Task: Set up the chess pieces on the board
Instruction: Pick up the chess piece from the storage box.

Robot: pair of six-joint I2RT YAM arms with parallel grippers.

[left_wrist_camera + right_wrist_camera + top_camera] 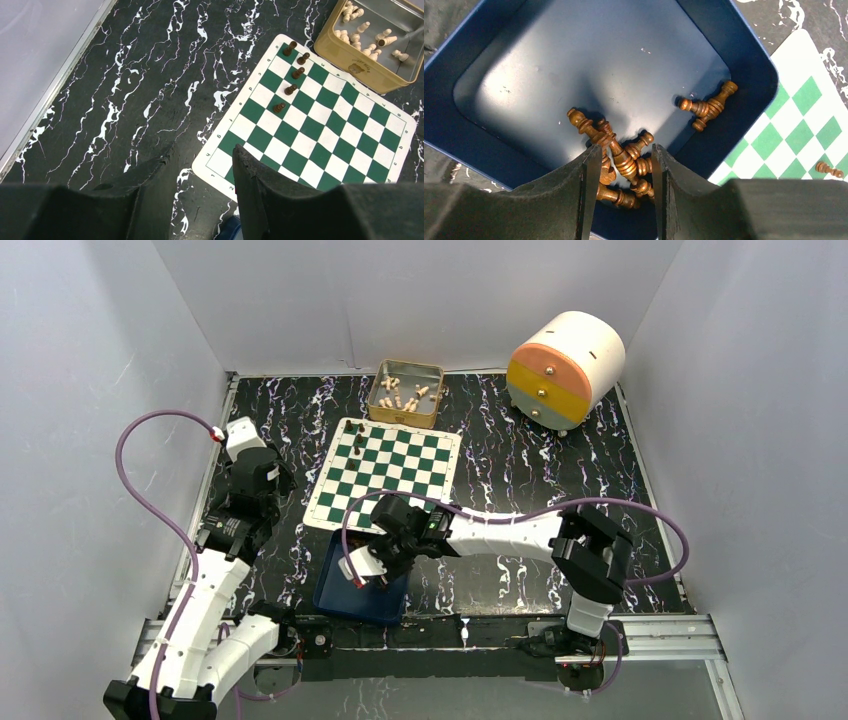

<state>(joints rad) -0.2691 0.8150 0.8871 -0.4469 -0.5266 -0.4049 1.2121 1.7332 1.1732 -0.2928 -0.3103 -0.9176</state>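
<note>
**A:** From above, where is the right gripper [380,578]?

**B:** It is down over the blue tray [345,602], on the near side of the board [390,468]. A few of the chess pieces [357,443] stand in a line by the board's far left edge, well beyond its fingers.

**A:** And the left wrist view?

**B:** The left gripper [205,150] has its fingers apart with nothing between them, only the marbled table [125,100] below. The board's near corner lies just beside the right finger. Five small, dark, turned pieces stand upright in a row, ahead and to the right. The gold tin [350,67] of cream pieces [372,42] lies past them.

**A:** Right wrist?

**B:** The fingers are parted and clamp nothing. They straddle a heap of glossy brown pieces lying on their sides in the tray's near corner. Several pieces lie in the gap between the fingers. Two more lie crossed ahead and to the right, against the tray wall. Another is on the board, far right.
</note>
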